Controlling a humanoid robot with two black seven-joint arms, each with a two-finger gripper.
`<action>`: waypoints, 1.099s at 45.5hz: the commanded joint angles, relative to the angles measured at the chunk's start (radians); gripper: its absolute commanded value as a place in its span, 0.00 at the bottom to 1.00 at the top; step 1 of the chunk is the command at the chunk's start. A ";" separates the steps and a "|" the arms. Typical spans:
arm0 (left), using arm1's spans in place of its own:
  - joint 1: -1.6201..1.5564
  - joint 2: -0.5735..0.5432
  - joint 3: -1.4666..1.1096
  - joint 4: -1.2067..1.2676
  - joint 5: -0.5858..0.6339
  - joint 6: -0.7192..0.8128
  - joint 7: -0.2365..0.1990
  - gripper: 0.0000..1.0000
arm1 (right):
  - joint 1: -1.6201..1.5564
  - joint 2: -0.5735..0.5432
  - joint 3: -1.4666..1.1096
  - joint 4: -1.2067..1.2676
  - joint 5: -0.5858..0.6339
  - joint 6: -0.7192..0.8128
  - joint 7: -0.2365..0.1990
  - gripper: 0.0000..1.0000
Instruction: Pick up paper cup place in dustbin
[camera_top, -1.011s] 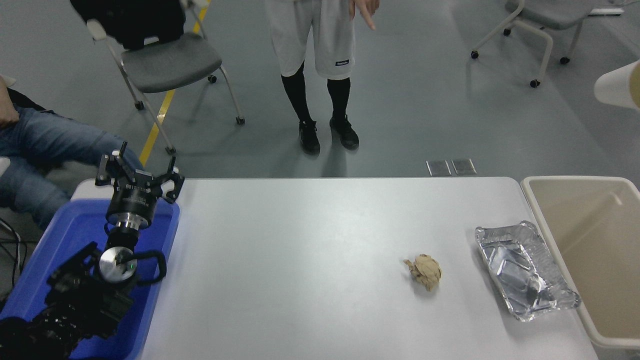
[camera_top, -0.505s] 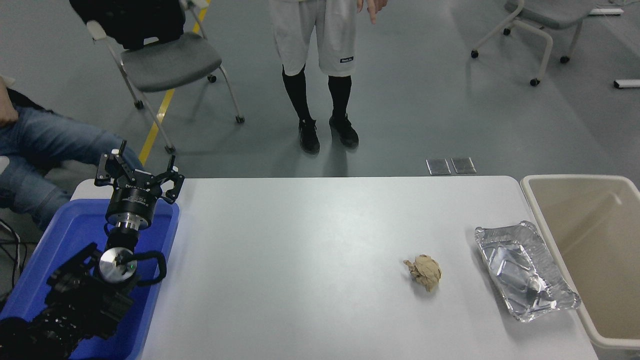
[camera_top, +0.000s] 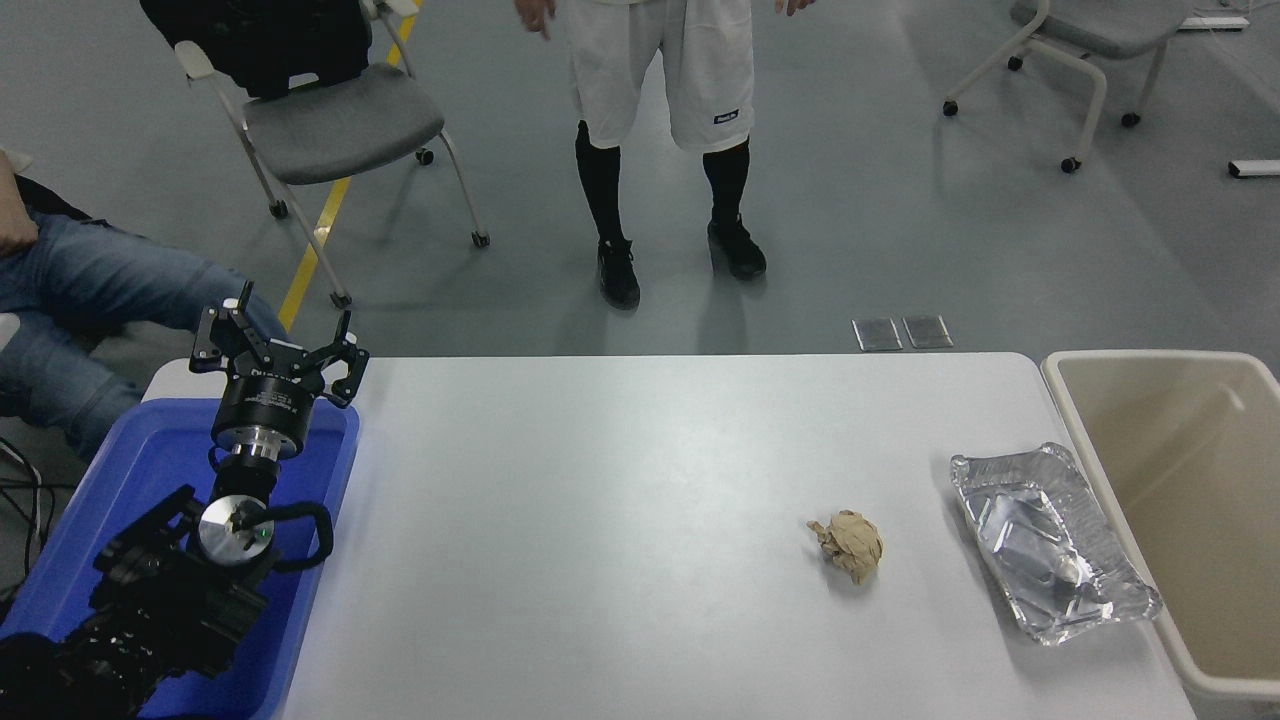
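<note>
While our left gripper (camera_top: 275, 340) sits parked over the blue tray (camera_top: 130, 470), fingers spread, we see the dustbin (camera_top: 1100, 470) cut off at right.

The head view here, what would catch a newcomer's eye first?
Probably the black left gripper, open above the blue plastic tray at the table's left end. Next come the crinkled foil tray and crumpled brown paper ball near the beige dustbin on the right.
</note>
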 joint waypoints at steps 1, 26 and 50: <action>0.000 0.000 0.000 0.000 0.001 0.000 0.000 0.99 | -0.162 0.136 0.105 -0.003 0.029 -0.340 0.000 0.00; 0.000 0.000 0.000 0.000 0.001 0.000 0.000 0.99 | -0.260 0.302 0.151 -0.011 0.048 -0.675 -0.001 0.00; 0.000 0.000 0.000 0.000 0.000 0.000 -0.001 0.99 | -0.294 0.340 0.160 -0.064 0.074 -0.906 0.000 1.00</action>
